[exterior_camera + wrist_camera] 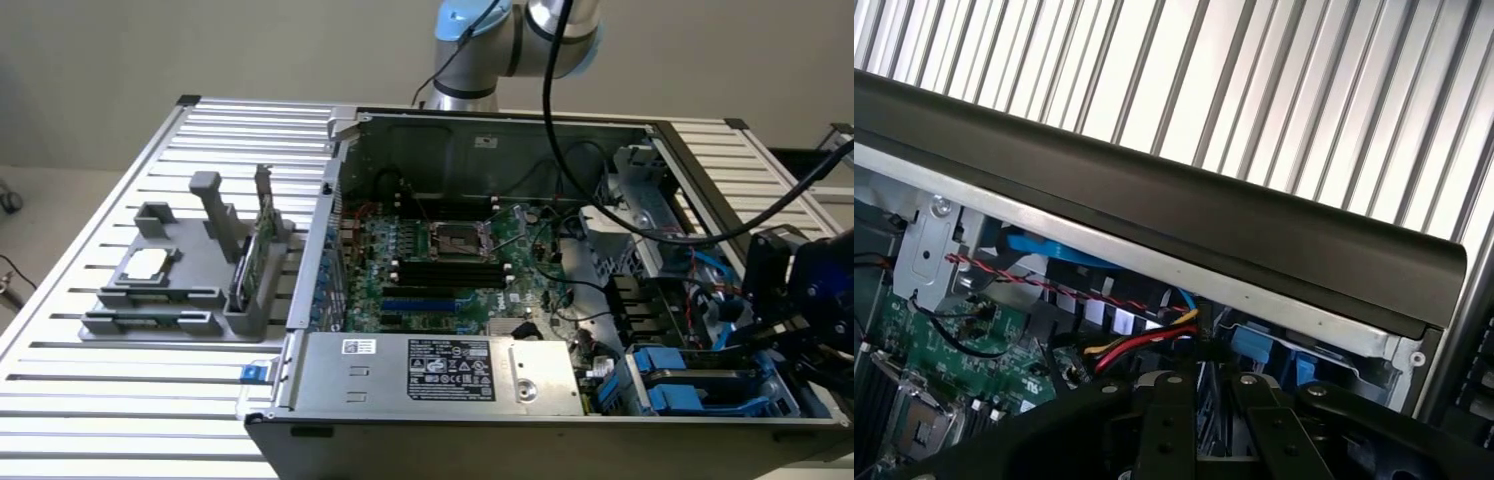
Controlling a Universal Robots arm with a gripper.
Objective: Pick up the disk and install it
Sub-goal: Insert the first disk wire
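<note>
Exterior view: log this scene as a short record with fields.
case: open computer case on the slatted table
disk: blue-framed, in the drive bay at the exterior view's lower right
gripper: just above that bay; hold on disk unclear
fixture: grey, on the exterior view's left, holding a chip and a circuit card

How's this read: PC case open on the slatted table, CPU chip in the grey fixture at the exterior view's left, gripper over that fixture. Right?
Wrong on the gripper: the exterior view shows it at that view's right, by the blue drive carriers in the PC case, not over the grey fixture. The slatted table and CPU chip are as you said.
</note>
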